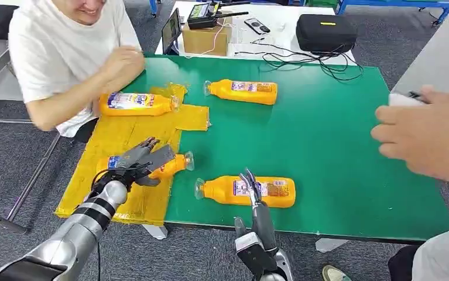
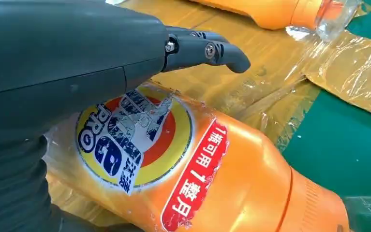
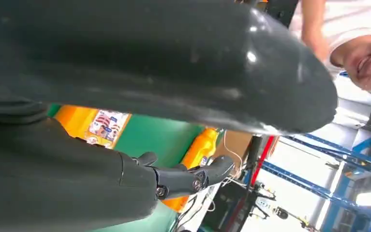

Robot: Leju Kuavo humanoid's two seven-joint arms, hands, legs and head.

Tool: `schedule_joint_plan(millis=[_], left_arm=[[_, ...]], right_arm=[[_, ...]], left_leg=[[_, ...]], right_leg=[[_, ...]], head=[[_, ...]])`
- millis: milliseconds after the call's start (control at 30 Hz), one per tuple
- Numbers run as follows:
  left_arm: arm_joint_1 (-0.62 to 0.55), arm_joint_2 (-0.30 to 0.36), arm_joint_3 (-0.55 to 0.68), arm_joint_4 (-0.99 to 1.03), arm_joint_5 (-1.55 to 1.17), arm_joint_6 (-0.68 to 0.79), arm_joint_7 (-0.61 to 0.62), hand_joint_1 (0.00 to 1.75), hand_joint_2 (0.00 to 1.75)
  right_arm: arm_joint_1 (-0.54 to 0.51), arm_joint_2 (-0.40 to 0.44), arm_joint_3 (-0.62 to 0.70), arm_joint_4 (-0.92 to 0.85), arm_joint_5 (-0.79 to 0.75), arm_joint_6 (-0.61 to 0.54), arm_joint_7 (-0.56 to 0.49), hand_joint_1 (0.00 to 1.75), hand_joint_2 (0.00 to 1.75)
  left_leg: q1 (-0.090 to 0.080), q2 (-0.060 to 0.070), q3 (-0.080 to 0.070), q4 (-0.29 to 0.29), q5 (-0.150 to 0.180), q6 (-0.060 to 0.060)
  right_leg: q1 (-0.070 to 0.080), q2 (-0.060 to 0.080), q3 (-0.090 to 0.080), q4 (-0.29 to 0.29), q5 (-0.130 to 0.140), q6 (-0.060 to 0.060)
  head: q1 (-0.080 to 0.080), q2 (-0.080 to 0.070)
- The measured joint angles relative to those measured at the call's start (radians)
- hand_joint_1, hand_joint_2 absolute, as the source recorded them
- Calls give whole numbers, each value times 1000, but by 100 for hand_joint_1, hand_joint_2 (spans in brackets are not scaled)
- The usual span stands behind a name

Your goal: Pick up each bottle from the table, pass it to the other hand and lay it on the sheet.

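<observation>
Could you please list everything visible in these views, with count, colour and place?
bottles: four, orange, lying on their sides; one on the sheet's far part, one on the sheet under the left robot hand, one on the bare mat far from the robot, one on the mat near its front edge
sheet: one, yellow, crinkled, on the table's left part
mat: one, green, covering the table
black case: one, on the white table behind
cardboard box: one, brown, same white table
people: one in a white shirt at far left; another's hand at right
left robot hand: over the near sheet bottle
right robot hand: fingers raised in front of the near mat bottle
</observation>
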Motion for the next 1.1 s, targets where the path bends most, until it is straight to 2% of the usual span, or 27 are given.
schedule_joint_plan(millis=[167, 267, 400, 433, 500, 600, 800, 1000, 1067, 1100], left_arm=[[-5, 1, 2, 13, 24, 0, -7, 0, 175], [1, 3, 19, 11, 113, 25, -56, 0, 175], [59, 2, 27, -84, 253, 62, -105, 0, 175], [83, 2, 27, -120, 281, 68, -109, 0, 0], [136, 1, 25, -211, 348, 79, -124, 0, 0], [208, 2, 10, -357, 485, 59, -134, 0, 0], [263, 11, -28, -514, 559, 47, -151, 0, 0], [286, 25, -47, -560, 552, 80, -182, 0, 0], [304, 26, -50, -584, 557, 108, -209, 0, 0], [317, 26, -50, -605, 565, 130, -236, 0, 175]], right_arm=[[-4, 3, -1, 14, -2, 0, -1, 0, 0], [-4, 5, -2, 22, -4, -8, -8, 0, 0], [-2, 5, -2, 31, -8, -35, -11, 0, 0], [0, 5, -2, 32, -9, -42, -11, 0, 0], [6, 5, -2, 34, 2, -69, -7, 0, 0], [8, 1, -2, 45, 136, -186, -13, 0, 0], [6, 2, 5, 68, 119, -195, -45, 0, 0], [1, 1, 26, 85, 108, -209, -56, 0, 0], [4, 2, 24, 88, 153, -210, -67, 0, 0], [9, 6, 12, 88, 225, -211, -69, 0, 0]], left_leg=[[0, 0, 1, 0, 0, 0], [0, 0, 1, 0, 0, 0], [0, 1, 1, 0, 0, 0], [0, 1, 1, 0, 0, 0], [0, 1, -1, 0, 0, 0], [0, 0, -6, 0, 0, 0], [0, 1, -8, 0, 0, 0], [1, 0, -9, 0, 0, 0], [1, 1, -10, 0, 0, 0], [1, 1, -10, 0, 0, 0]], right_leg=[[0, 0, 0, 0, 0, 0], [0, 0, 0, 0, 0, 0], [0, 0, 0, 0, 0, 0], [0, 0, -1, 0, 0, 0], [0, 0, -3, 0, 0, 0], [0, 0, -7, 0, 0, 0], [0, 0, -9, 0, 0, 0], [1, 0, -10, 0, 0, 0], [1, 0, -11, 0, 0, 0], [1, 0, -12, 0, 0, 0]], head=[[0, 0], [0, 0], [0, 0], [0, 0], [0, 0], [1, 0], [0, 0], [0, 0], [0, 0], [0, 0]])
